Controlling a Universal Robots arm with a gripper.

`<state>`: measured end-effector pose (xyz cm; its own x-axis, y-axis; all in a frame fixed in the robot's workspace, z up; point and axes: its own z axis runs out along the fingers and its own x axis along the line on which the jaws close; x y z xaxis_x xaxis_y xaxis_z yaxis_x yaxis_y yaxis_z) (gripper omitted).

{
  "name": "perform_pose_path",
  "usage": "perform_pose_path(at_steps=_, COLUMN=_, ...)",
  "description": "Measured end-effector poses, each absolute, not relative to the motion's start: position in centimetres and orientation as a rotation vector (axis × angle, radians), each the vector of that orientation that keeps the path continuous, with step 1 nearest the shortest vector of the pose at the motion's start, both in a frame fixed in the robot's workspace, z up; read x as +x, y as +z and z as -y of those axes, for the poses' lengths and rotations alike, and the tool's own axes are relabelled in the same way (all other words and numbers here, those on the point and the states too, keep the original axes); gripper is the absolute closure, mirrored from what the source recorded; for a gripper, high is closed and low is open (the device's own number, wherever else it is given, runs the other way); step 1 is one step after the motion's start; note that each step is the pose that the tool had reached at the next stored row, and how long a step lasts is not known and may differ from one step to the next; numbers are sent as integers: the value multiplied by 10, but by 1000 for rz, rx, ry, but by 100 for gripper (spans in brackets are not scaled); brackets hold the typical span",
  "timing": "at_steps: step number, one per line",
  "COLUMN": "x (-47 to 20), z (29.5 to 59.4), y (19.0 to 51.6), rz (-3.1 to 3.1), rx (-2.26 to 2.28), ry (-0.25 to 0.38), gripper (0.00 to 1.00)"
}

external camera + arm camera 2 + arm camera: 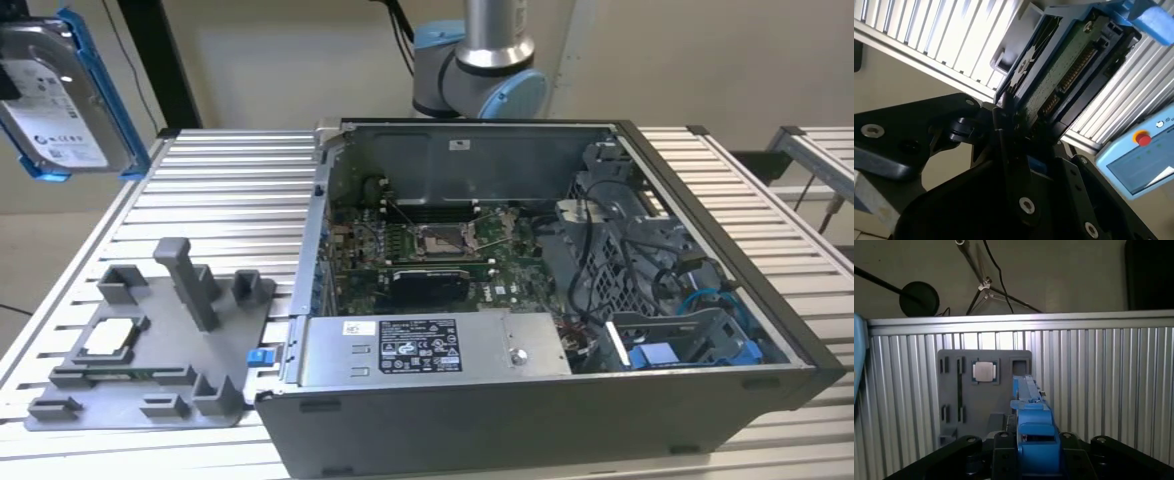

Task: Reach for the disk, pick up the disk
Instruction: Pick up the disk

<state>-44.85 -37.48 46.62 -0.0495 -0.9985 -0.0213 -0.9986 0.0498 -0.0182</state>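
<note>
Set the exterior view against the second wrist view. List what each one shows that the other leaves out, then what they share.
The exterior view adds the white labelled face of the disk, the open computer case, its power supply box and a white-topped chip module. The second wrist view adds the gripper shut on the disk's edge, the disk's green circuit-board underside, and a pendant with a red button. Shared: the disk in its blue bracket, held in the air above the slatted table.
</note>
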Motion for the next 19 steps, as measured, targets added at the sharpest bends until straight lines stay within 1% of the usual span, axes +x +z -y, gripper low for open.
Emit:
perform_pose_path(at_steps=11, x=-449, z=375, y=514, rz=-2256, rx=-2146, ry=2, gripper=100)
perform_pose_path(at_steps=19, x=-438, z=375, y=516, rz=-2251, rx=-2150, ry=1, gripper=100)
